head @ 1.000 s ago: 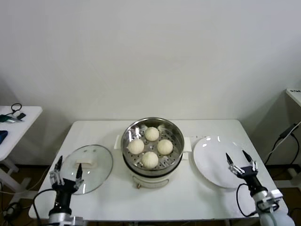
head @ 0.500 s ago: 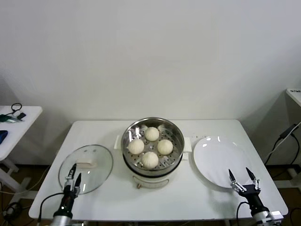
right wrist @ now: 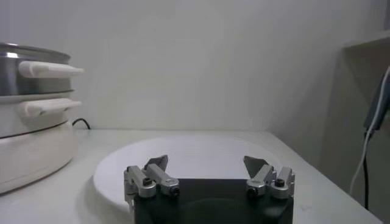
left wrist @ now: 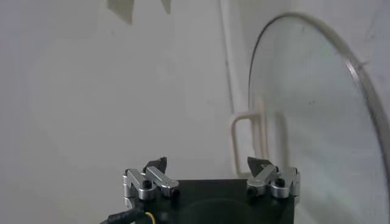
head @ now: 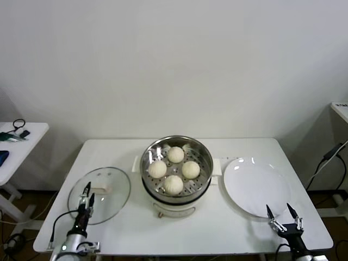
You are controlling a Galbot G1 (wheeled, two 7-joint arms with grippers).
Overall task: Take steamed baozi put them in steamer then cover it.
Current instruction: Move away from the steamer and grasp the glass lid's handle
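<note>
The steamer (head: 202, 185) stands mid-table on its white pot base, and several cream-white baozi (head: 175, 154) lie in its steel basket. The cover (head: 113, 182), a glass lid with a cream handle (head: 100, 190), lies flat on the table to the steamer's left. My left gripper (head: 88, 191) hovers open at the lid's near edge with nothing between its fingers. The left wrist view shows the left gripper (left wrist: 206, 163) facing the lid (left wrist: 317, 122) and its handle (left wrist: 247, 143). My right gripper (head: 278, 209) stands open and empty near the table's front right.
A bare white plate (head: 255, 185) lies right of the steamer, just beyond the right gripper (right wrist: 206, 159); the right wrist view shows the plate (right wrist: 183, 149) and the steamer's side (right wrist: 24, 79). A small side table (head: 16, 136) stands far left.
The right arm has drawn back toward the table's near edge. The right gripper has left the plate. The left gripper has turned and sits lower at the lid's edge.
</note>
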